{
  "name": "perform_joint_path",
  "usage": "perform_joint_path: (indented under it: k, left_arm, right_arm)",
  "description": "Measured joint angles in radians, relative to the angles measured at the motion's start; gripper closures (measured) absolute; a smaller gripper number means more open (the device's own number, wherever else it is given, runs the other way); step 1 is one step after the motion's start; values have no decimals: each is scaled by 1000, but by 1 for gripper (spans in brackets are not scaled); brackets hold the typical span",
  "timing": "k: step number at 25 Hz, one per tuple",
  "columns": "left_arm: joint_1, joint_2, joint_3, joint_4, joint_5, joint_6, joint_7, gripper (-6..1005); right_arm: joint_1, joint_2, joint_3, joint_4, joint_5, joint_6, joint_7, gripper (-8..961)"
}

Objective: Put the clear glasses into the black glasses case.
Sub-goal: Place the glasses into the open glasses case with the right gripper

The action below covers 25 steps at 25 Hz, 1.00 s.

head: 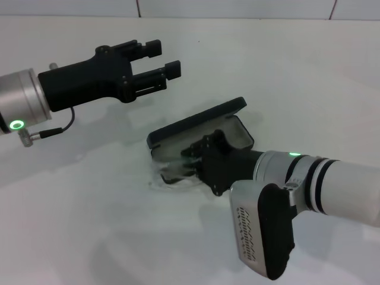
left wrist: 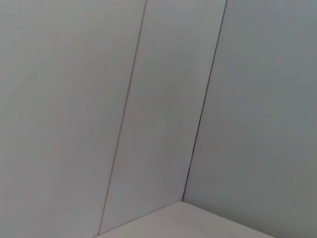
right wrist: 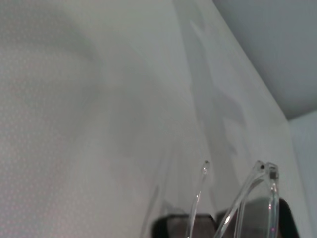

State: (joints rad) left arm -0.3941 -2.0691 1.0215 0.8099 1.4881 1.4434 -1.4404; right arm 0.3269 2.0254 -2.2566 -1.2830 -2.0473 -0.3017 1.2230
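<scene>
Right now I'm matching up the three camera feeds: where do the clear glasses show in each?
Head view: clear glasses at the right gripper, before the open black glasses case.
Left wrist view: not in it.
Right wrist view: lower edge, arms pointing up.
Shared landmark: white table.

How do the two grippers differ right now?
The left gripper hangs above the table, jaws open and empty; the right gripper is down at the open black glasses case, holding the clear glasses. The left is far from the case. Both are black.
</scene>
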Motion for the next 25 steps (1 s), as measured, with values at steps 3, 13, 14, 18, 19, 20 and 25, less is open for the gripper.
perform_joint_path:
  k: [3,13,14,18,19,20,25]
  left_arm:
    - [7,2,1,0,4,1,1,310]
    - [26,5,1,0,11,8,8,310]
    - [27,6,1,0,11,11,8,310]
    - [29,10,1,0,11,23,9,310]
    - [29,10,1,0,11,25,9,310]
    - [29,10,2,0,11,28,9,310]
    - [28,11,2,0,11,37,9,311]
  right_arm:
    - [-10,-1,49,-42,2,-103,5,828]
    - [-30,-3,218,-172,-109,-340,51,827]
    - [-30,-3,218,-172,-109,-340,51,827]
    - [-21,2,203,-229,-321,-370,200,827]
    - [-21,2,194,-238,-370,-372,240,827]
    - [-20,2,189,-245,-409,-373,271,827]
    - [-18,2,179,-259,-511,-385,356,827]
